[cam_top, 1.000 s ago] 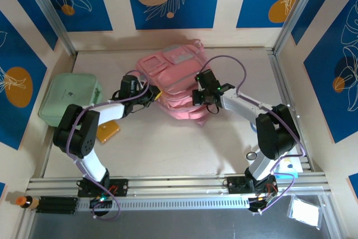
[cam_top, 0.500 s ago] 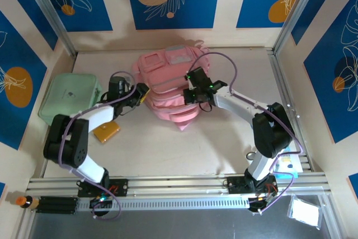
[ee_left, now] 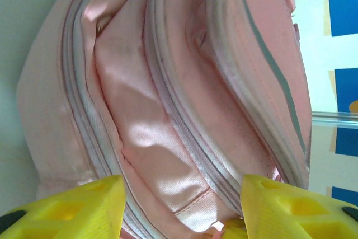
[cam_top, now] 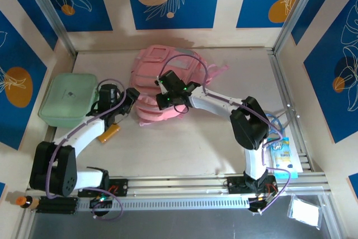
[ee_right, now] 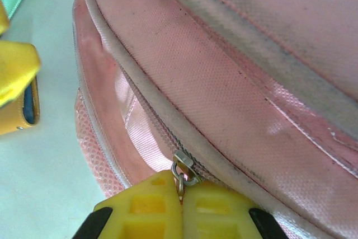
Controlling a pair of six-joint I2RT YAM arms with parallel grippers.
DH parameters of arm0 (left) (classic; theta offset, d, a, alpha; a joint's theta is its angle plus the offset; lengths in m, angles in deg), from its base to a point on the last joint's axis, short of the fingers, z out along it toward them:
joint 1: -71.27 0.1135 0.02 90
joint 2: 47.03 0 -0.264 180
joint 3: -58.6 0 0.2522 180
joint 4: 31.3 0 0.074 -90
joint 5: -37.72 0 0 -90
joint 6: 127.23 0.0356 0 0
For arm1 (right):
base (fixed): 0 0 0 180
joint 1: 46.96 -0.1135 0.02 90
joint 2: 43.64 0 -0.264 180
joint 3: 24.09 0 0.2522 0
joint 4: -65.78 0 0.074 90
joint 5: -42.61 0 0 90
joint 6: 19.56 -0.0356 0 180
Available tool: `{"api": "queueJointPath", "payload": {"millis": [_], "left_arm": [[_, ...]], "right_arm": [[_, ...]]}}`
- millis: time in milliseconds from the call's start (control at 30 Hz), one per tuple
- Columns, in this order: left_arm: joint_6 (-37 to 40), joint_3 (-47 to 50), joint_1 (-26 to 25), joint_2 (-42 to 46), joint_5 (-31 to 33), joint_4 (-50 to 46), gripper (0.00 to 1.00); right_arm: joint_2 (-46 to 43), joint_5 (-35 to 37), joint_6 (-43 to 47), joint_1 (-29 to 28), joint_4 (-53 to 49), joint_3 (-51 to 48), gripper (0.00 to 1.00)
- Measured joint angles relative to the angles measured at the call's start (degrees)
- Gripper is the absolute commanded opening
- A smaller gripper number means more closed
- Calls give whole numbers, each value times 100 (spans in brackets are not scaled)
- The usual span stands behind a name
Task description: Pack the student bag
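Student bag point(cam_top: 156, 65) leftward, nearer mint case point(cam_top: 68, 98)

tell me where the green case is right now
In the top view the mint-green case sits at the table's left side, left of the pink backpack, with a small orange object to its near right.

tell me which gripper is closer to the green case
Left. The left gripper is just right of the green case, at the student bag's left edge; the right gripper is farther right over the bag, jaws shut on a zipper pull.
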Motion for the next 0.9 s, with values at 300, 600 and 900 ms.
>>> {"api": "queueJointPath", "payload": {"millis": [300, 600, 900], "left_arm": [[-612, -103, -332, -684, -179, 802, 48], [-778, -278, -516, -1043, -122, 1027, 48], [-741, -522, -544, -1338, -96, 994, 28]], "right_arm": [[17, -138, -142, -57, 33, 94, 0], [17, -142, -144, -83, 44, 94, 0], [17, 15, -70, -146, 39, 94, 0]]}}
